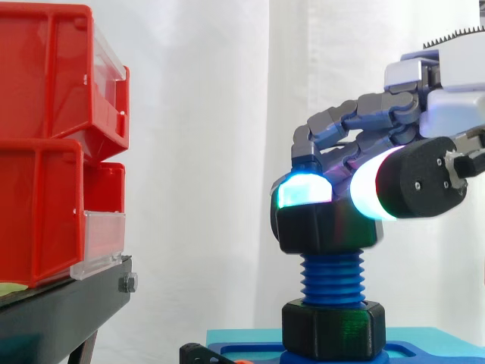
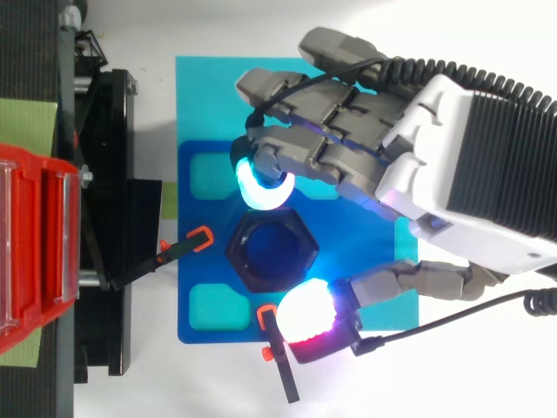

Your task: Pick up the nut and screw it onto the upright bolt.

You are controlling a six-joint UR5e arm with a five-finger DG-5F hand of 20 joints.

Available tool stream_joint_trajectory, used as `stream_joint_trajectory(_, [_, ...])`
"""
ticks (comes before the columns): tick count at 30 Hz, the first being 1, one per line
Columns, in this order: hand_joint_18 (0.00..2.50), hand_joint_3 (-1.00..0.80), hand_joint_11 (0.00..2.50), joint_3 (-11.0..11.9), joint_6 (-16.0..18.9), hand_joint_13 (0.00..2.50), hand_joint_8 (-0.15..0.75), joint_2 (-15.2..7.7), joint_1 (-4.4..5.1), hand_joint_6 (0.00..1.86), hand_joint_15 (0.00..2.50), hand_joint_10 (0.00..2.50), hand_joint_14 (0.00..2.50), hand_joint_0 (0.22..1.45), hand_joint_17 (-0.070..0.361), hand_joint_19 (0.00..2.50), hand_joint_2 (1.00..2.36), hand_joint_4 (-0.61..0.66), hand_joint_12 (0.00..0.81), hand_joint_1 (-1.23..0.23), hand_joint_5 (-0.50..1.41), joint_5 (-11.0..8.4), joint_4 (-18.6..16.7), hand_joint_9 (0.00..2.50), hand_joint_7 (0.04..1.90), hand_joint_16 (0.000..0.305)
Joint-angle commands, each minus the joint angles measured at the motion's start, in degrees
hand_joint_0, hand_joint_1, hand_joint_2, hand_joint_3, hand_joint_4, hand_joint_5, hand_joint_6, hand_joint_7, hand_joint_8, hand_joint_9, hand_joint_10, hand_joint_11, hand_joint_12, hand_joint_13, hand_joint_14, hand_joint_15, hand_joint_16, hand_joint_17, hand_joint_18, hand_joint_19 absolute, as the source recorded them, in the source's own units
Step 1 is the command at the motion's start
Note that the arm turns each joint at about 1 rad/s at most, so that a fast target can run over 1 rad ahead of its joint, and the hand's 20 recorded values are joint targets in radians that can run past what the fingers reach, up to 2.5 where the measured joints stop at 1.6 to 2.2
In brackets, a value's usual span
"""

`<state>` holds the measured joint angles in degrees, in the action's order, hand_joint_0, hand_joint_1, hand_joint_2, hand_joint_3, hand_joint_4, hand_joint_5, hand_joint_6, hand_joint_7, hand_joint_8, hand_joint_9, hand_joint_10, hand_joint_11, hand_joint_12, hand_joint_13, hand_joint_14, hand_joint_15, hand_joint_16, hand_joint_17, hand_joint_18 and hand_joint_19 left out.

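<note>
Hand (image 1: 379,121) is curled, with the cyan fingertip pad (image 2: 259,186) and the white thumb pad (image 2: 306,312) clamped on opposite sides of the upper black plastic hex nut (image 1: 326,225). That nut sits on top of the single upright blue threaded plastic bolt (image 1: 331,277). A second black hex nut (image 1: 333,327) is at the bolt's foot, on the blue base plate (image 2: 196,261). Two red plastic bins (image 1: 45,144) are stacked well left of the bolt.

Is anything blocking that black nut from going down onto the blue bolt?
Nothing visible. The nut already sits on top of the bolt, pinched between the hand's fingers. Bare thread lies below it, down to a second black nut at the base.
</note>
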<state>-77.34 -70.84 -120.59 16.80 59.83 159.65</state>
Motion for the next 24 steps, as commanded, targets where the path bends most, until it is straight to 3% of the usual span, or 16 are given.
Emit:
stream_joint_trajectory(1, [0.42, -0.48, 0.0, -0.8, 0.0, 0.51, 0.31, 0.01, -0.19, 0.55, 0.05, 0.0, 0.0, 0.58, 0.096, 0.11, 1.0, 0.26, 0.334, -0.65, -0.15, 0.2, -0.13, 0.54, 1.29, 0.043])
stream_joint_trajectory(7, [0.42, -0.48, 0.0, -2.91, 0.88, 0.51, 0.311, 0.01, -0.1, 0.55, 0.04, 0.0, 0.0, 0.58, 0.096, 0.12, 1.0, 0.26, 0.333, -0.65, -0.15, 0.11, -4.08, 0.54, 1.3, 0.043])
stream_joint_trajectory(24, [0.42, -0.48, 0.0, -2.91, 0.79, 0.51, 0.311, 0.01, -0.19, 0.55, 0.04, 0.0, 0.0, 0.58, 0.096, 0.11, 1.0, 0.25, 0.332, -0.65, -0.15, 0.29, -4.35, 0.54, 1.3, 0.043])
